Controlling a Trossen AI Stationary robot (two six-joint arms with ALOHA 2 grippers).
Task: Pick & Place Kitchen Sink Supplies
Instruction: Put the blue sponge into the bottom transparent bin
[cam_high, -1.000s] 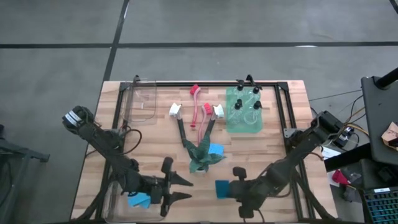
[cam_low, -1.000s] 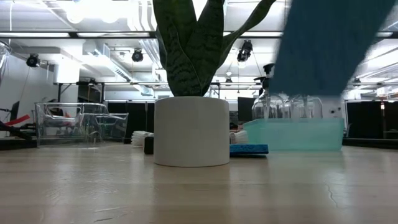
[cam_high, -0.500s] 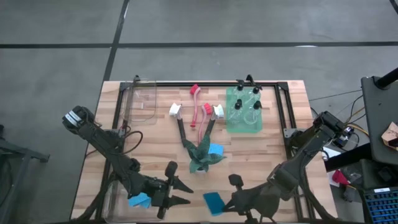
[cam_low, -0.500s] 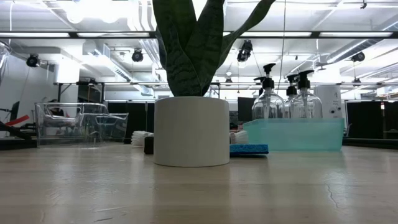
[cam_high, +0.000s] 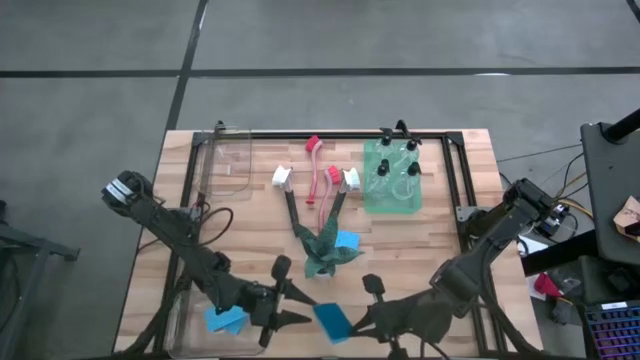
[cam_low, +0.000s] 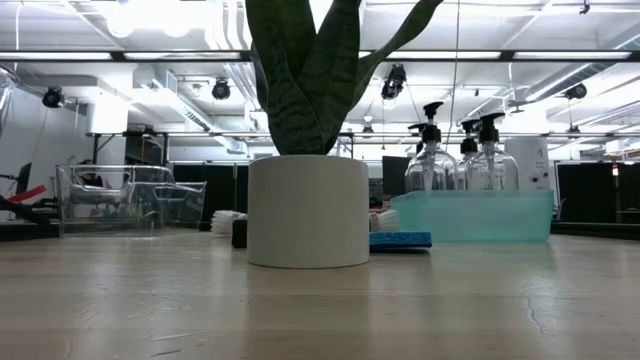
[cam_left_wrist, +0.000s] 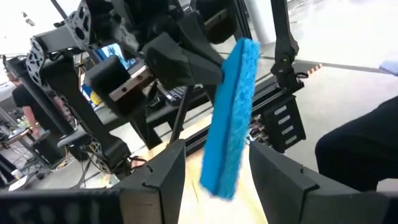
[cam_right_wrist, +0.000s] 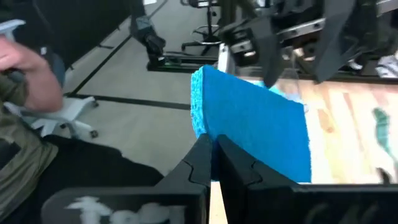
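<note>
The right gripper (cam_high: 352, 322) is pinched tight on a blue sponge (cam_high: 331, 320), carrying it clear of the table at about six o'clock on the board, edge held out toward the left arm. The left gripper (cam_high: 293, 306) waits just beside it, fingers spread, with the sponge's free end poking in between them but not yet touched as far as I can see. It looks like a hand-over in mid-air.

Another sponge (cam_high: 225, 321) already lies in the clear bin (cam_high: 178, 318) at seven o'clock. A third (cam_high: 348, 241) sits by the plant (cam_high: 322, 252) near the centre, with the brushes (cam_high: 318, 180) at twelve o'clock and the bottles (cam_high: 392, 165) in their green tray (cam_high: 393, 203) at one o'clock.

The risk I'd watch is timing. If the right fingers let go before the left ones have closed, the sponge drops onto the table edge or off it. The sponge is soft and held only by a corner, so it may flex away and leave the left fingers closing on thin air or a flimsy edge. The two grippers are also close enough to knock together.
</note>
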